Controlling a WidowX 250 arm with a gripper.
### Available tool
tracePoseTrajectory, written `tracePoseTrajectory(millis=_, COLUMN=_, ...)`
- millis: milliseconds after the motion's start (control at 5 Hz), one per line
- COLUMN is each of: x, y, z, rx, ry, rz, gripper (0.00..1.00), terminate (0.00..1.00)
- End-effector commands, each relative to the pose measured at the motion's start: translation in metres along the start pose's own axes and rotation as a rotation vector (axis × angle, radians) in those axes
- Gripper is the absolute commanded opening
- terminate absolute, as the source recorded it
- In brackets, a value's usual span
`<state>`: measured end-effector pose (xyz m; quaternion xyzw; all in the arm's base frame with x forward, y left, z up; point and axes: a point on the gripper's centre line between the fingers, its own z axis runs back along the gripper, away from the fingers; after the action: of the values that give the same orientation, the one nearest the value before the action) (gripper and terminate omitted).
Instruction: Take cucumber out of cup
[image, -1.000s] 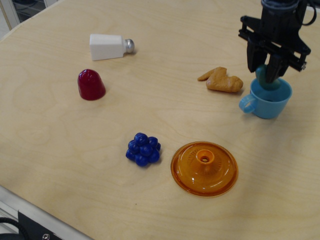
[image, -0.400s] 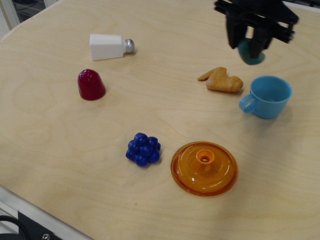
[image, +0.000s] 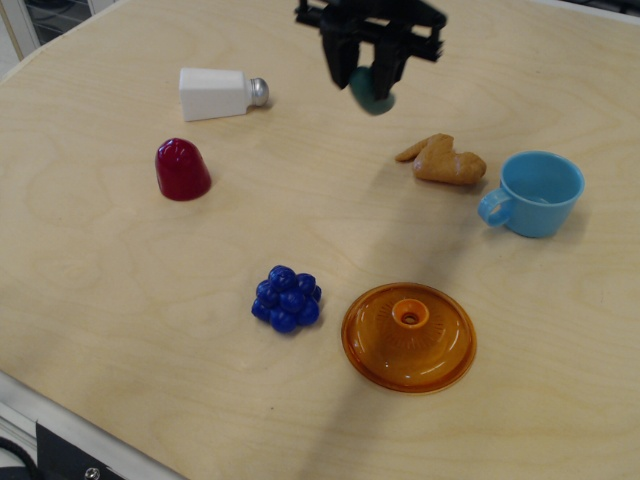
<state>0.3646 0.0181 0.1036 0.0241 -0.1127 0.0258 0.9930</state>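
My black gripper (image: 364, 82) is high above the table near the top middle, shut on the teal-green cucumber (image: 371, 95), whose lower end hangs out between the fingers. The light blue cup (image: 536, 194) stands upright at the right with its loop handle pointing left; its inside shows plain blue. The gripper is well to the left of the cup and clear of it.
A tan chicken-piece toy (image: 443, 160) lies left of the cup. An orange lid (image: 408, 336) sits in front. A blue berry cluster (image: 286, 298), a dark red dome (image: 181, 168) and a white salt shaker (image: 220, 93) lie to the left.
The gripper lifted the cucumber out of the cup, then carried it up and leftward across the table. The cup stayed in place.
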Motion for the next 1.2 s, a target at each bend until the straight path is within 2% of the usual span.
tracePoseTrajectory(millis=0, x=-0.029, y=0.053, z=-0.021, rx=0.059, ry=0.022, rz=0.150, gripper=0.00, terminate=0.00)
tracePoseTrajectory(millis=200, x=-0.042, y=0.059, z=-0.040, rx=0.065, ry=0.071, rz=0.142, gripper=0.00, terminate=0.00)
tracePoseTrajectory(millis=400, x=-0.051, y=0.073, z=-0.058, rx=0.061, ry=0.107, rz=0.199, gripper=0.00, terminate=0.00)
tracePoseTrajectory(millis=800, x=-0.044, y=0.073, z=-0.065, rx=0.027, ry=0.096, rz=0.190, gripper=0.00, terminate=0.00)
tracePoseTrajectory(millis=1000, x=-0.041, y=0.071, z=-0.057, rx=0.009, ry=0.063, rz=0.190, gripper=1.00, terminate=0.00)
